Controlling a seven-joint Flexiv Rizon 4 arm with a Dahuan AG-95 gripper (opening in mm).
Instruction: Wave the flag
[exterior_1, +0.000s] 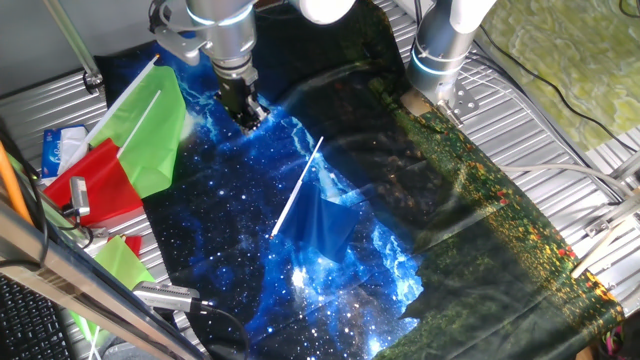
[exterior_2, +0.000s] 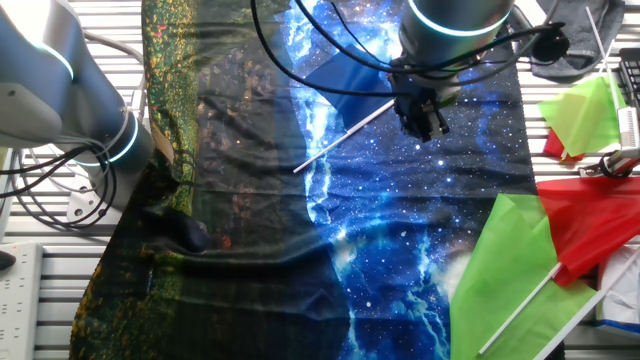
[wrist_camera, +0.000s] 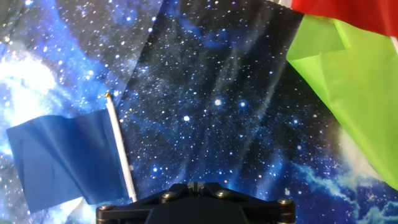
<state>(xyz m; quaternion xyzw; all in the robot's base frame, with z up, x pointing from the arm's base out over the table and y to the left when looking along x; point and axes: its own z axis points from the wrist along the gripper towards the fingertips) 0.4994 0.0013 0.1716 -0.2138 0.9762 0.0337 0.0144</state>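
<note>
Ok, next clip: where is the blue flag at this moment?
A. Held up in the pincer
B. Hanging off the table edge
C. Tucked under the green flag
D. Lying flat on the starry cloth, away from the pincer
D. The blue flag lies flat on the starry cloth, its white stick resting free, while the pincer hovers beside it holding nothing.

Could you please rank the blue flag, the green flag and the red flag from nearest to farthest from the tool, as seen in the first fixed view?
From the tool:
1. Green flag, on its left in the picture.
2. Blue flag, lower right on the starry cloth.
3. Red flag, lower left at the edge.
</note>
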